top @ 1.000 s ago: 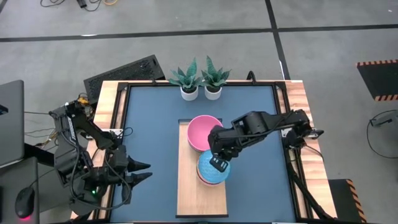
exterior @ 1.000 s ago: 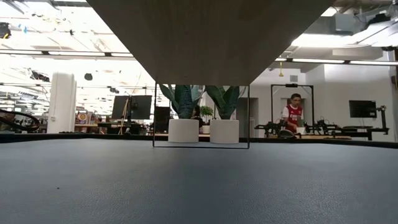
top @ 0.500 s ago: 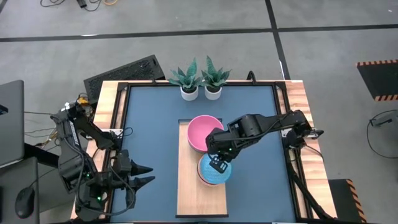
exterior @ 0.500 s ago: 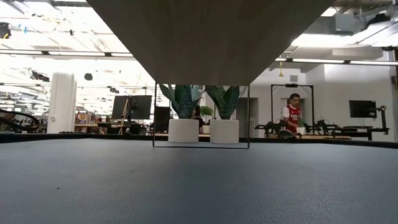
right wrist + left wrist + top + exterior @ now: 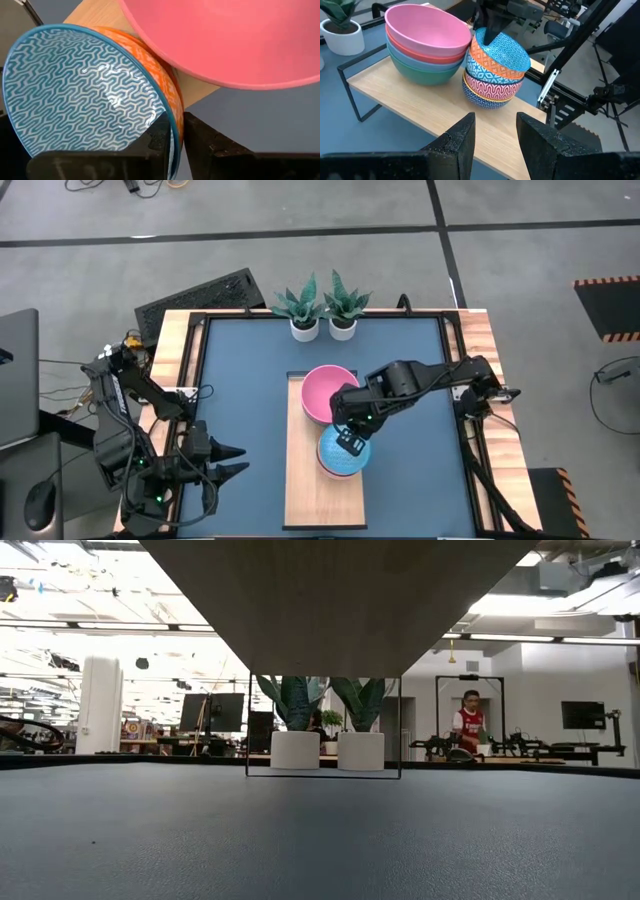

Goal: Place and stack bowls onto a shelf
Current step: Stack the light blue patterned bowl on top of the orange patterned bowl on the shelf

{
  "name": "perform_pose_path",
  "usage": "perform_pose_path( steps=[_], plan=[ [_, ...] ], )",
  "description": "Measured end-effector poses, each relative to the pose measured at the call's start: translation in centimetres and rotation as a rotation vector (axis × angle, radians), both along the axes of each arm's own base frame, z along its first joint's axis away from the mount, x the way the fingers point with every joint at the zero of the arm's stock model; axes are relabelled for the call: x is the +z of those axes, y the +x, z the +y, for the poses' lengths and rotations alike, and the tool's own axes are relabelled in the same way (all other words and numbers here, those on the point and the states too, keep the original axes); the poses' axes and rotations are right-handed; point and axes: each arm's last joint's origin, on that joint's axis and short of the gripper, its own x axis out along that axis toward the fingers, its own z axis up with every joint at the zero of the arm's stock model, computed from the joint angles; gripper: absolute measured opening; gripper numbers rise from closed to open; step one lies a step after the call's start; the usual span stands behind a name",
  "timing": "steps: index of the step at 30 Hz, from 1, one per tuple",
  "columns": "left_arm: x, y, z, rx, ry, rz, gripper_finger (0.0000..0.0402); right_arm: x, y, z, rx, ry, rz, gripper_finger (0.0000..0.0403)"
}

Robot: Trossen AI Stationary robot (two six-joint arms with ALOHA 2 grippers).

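The light-wood shelf (image 5: 305,500) (image 5: 420,107) stands on black legs mid-table. On it sits a stack of large bowls (image 5: 325,392) (image 5: 427,35), teal at the bottom and pink on top. Beside it is a stack of small patterned bowls (image 5: 492,82). Its top bowl (image 5: 505,47) (image 5: 75,90) is orange outside, blue-patterned inside, and tilted. My right gripper (image 5: 350,442) (image 5: 177,135) is over that stack, starting to open around the top bowl's rim. My left gripper (image 5: 235,460) (image 5: 495,140) waits open near the table's left edge, touching nothing. My right gripper is around the top small bowl's rim (image 5: 169,117), on the side next to the large stack. One finger (image 5: 157,137) is inside the bowl and one (image 5: 200,135) outside. The fingers come from above, slanting in from the table's right. The bowl sits tilted on the small stack.
Two white plant pots (image 5: 318,328) (image 5: 328,750) stand at the table's far edge, behind the shelf. The low view looks under the shelf (image 5: 330,600) across bare blue tabletop (image 5: 300,840). A person (image 5: 468,725) stands far off in the room.
My left arm has barely moved, its gripper still open. My right gripper and the bowl between its fingers have stayed about where they were.
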Motion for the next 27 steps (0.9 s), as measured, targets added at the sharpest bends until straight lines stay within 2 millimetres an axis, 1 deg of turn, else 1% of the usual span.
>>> perform_pose_path(
  steps=[8,14,20,23,27],
  plan=[
    [0.0,0.0,0.1,0.015,0.015,-0.013,0.0128,0.1,0.1,-0.4,0.066,0.088,0.012,0.008],
    [0.0,0.0,0.2,0.027,0.032,-0.02,0.0128,0.1,0.3,-1.1,0.065,0.107,0.013,0.0081],
    [0.0,-0.1,0.2,0.032,0.04,-0.021,0.0128,0.1,0.5,-1.1,0.136,0.12,-0.011,0.0082],
    [0.0,-0.1,0.3,0.039,0.044,-0.028,0.0128,0.2,0.7,-1.1,0.146,0.125,-0.032,0.009],
    [0.0,-0.1,0.3,0.045,0.053,-0.032,0.0128,0.3,0.8,-1.2,0.153,0.125,-0.044,0.0115]
  ],
)
